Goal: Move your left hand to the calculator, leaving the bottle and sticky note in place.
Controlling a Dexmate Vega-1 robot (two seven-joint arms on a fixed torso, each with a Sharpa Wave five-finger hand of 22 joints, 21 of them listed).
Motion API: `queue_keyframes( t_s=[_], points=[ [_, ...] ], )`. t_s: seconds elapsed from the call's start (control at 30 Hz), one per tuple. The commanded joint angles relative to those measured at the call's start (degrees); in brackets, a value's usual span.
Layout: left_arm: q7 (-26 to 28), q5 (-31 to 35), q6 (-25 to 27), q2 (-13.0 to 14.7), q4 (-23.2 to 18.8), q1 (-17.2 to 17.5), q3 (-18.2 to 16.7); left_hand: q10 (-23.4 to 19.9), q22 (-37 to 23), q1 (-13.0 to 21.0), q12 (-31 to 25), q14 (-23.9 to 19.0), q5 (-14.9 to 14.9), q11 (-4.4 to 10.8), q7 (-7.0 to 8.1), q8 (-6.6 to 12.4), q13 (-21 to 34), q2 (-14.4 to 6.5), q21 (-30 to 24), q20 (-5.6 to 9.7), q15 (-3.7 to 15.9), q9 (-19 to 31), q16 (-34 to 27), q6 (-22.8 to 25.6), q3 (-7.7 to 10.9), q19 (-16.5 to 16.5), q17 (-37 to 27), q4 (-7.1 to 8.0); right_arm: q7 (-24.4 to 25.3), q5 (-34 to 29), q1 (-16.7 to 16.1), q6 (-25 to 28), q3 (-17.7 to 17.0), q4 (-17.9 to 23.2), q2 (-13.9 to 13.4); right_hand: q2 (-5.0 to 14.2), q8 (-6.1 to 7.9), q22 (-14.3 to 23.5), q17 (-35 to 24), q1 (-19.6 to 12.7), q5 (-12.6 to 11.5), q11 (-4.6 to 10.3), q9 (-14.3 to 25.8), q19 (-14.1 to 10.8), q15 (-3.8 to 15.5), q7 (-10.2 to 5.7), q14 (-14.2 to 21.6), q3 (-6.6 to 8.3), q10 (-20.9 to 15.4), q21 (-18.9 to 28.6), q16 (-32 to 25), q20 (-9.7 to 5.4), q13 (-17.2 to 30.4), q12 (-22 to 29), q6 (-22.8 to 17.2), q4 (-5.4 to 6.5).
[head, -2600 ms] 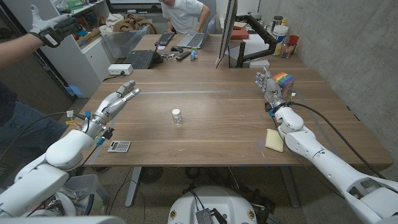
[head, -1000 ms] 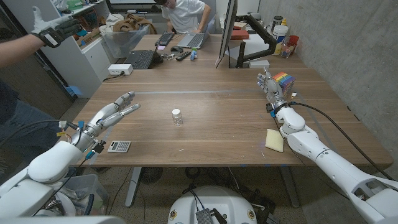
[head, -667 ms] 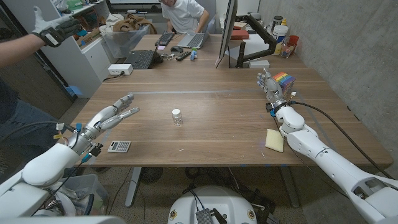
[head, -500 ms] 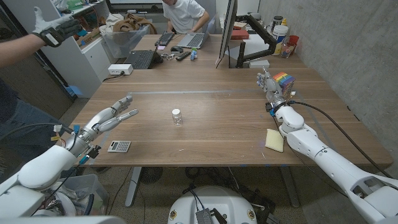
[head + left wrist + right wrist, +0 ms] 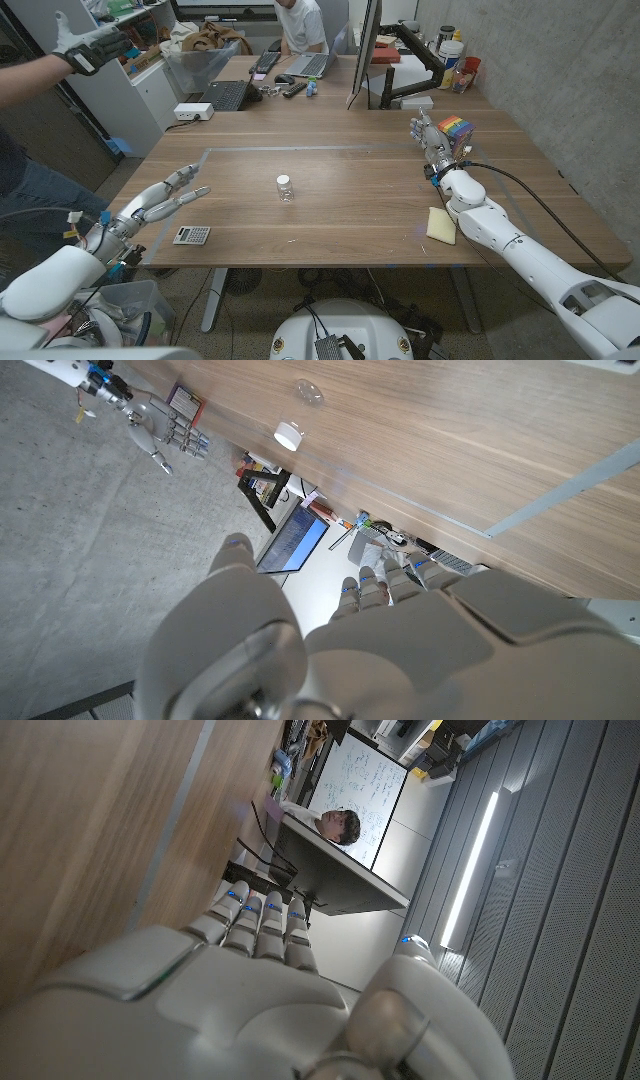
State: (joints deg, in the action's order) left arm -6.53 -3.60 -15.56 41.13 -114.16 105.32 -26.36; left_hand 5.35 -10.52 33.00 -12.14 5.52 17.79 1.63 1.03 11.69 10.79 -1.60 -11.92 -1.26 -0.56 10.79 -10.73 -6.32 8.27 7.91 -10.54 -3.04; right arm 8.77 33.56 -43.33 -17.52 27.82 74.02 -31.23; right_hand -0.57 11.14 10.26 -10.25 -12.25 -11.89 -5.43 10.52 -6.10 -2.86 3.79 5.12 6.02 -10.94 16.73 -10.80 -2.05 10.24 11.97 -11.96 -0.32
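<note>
The wooden table (image 5: 350, 200) carries a small bottle (image 5: 285, 187), a calculator (image 5: 191, 235) and a yellow sticky note (image 5: 440, 224).

Clear bottle (image 5: 285, 187) white cap; yellow sticky note (image 5: 440, 225); grey calculator (image 5: 191, 235).

No text, label, brand, number or sign can be read in any view. The calculator (image 5: 191, 235), at about 8 o'clock on the table (image 5: 340, 200), has rows of keys, but their markings are too small to make out. The whiteboard (image 5: 355, 782) in the right wrist view bears handwriting that is too small and tilted to read. The monitor (image 5: 292, 539) screen in the left wrist view shows lines of content, blurred beyond reading. The bottle (image 5: 285, 187) near the table's middle shows no legible label.
</note>
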Motion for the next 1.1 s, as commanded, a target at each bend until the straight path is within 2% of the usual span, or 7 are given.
queue_keyframes(
  t_s=[0.03, 0.3, 0.43, 1.1],
  points=[
    [1.95, 8.53, 0.54, -4.94, -2.46, 4.13, -5.39, -0.48, -0.33, 0.82, -0.41, -0.36, -0.2, 0.14, 0.13, 0.56, 0.27, 0.02, -0.54, 0.01, 0.22, 0.21, -0.54, 0.82, 0.08, -0.24, -0.07, -0.55, -0.21, -0.68, 0.48, 0.9, 0.36, -0.13, 0.27, 0.7, -0.02, 0.15, -0.27, -0.07, 0.07, 0.24, 0.31, -0.54, 0.06, -0.05, -0.06, -0.14, 0.09, -0.12, -0.01, -0.49, 0.28, 0.03, 0.14, -0.1],
    [4.45, 14.71, 0.65, -5.89, -1.99, 4.17, -5.87, -0.8, -0.34, 1.29, -0.47, -0.75, -0.22, 0.43, 0.49, 0.8, 0.29, -0.01, -0.68, -0.18, 0.58, 0.22, -0.6, 1.64, 0.15, -0.6, -0.07, -0.83, -0.39, -0.85, 0.66, 1.32, 0.54, -0.14, 0.24, 0.71, 0.0, 0.15, -0.27, -0.08, 0.06, 0.26, 0.32, -0.6, 0.06, -0.01, -0.05, -0.18, 0.08, -0.24, 0.0, -0.51, 0.28, 0.03, 0.1, -0.13],
    [4.68, 15.72, 1.39, -6.02, -1.81, 4.07, -5.92, -1.05, -0.35, 1.6, -0.52, -1.0, -0.21, 0.73, 0.74, 0.81, 0.29, -0.02, -0.79, -0.76, 0.68, 0.22, -0.63, 1.86, 0.19, -0.9, -0.08, -1.01, -0.38, -0.94, 0.7, 1.47, 0.6, -0.23, 0.27, 0.73, 0.01, 0.16, -0.27, -0.08, 0.06, 0.29, 0.32, -0.62, 0.19, 0.02, -0.03, -0.2, 0.13, -0.31, -0.01, -0.5, 0.28, 0.01, 0.1, -0.15],
    [4.82, 18.71, 5.03, -3.93, -1.1, 2.67, -5.19, -1.51, -0.4, 2.23, -0.54, -1.44, -0.18, 1.17, 1.06, 0.95, 0.31, 0.02, -0.88, -1.32, 1.02, 0.23, -0.63, 2.8, 0.19, -1.21, -0.1, -1.39, -0.93, -1.15, 1.26, -0.07, 0.42, -1.48, 0.87, 0.76, 0.06, 0.17, -0.27, -0.05, 0.04, 0.12, 0.32, -0.84, 0.06, -0.05, 0.08, -0.33, 0.01, -0.63, -0.03, -0.48, 0.28, 0.05, 0.0, -0.21]
  ],
)
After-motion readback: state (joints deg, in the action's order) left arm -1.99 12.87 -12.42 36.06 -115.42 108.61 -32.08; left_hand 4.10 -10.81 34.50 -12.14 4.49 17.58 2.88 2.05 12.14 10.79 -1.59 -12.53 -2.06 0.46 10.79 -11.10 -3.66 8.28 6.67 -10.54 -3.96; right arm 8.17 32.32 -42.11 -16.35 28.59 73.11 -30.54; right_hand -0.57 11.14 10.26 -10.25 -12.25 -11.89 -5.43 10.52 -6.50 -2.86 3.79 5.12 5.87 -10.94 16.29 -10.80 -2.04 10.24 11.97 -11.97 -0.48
